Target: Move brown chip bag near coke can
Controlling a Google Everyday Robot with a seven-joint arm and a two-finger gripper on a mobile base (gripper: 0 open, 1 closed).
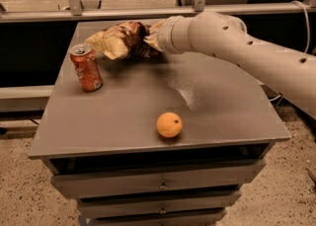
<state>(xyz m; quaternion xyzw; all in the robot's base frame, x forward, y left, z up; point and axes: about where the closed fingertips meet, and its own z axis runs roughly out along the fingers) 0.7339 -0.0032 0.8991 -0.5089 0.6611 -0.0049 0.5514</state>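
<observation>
Grey cabinet top, matte, with a pale worn patch near the middle. The arm, cream-coloured with segmented casing, enters from the right edge and reaches across the back of the top toward the left. The gripper sits at the arm's end over the rear left part of the surface, largely buried in crinkled foil. The jaws are opening at the dark right end of the brown chip bag, with the foil bunched around them. The bag sticks out to the left of the gripper, its pale tan-yellow end pointing left and slightly down, and a shadow lies on the surface beneath it. The coke can stands upright near the left edge, in front of and just below the bag's pale end; the two are close, but whether they touch I cannot tell. The can's silver top faces up and its white lettering is visible on the side. An orange sits alone near the front edge, well apart from both can and bag. Below the top are stacked drawers with small central pulls. A speckled floor lies to either side.
</observation>
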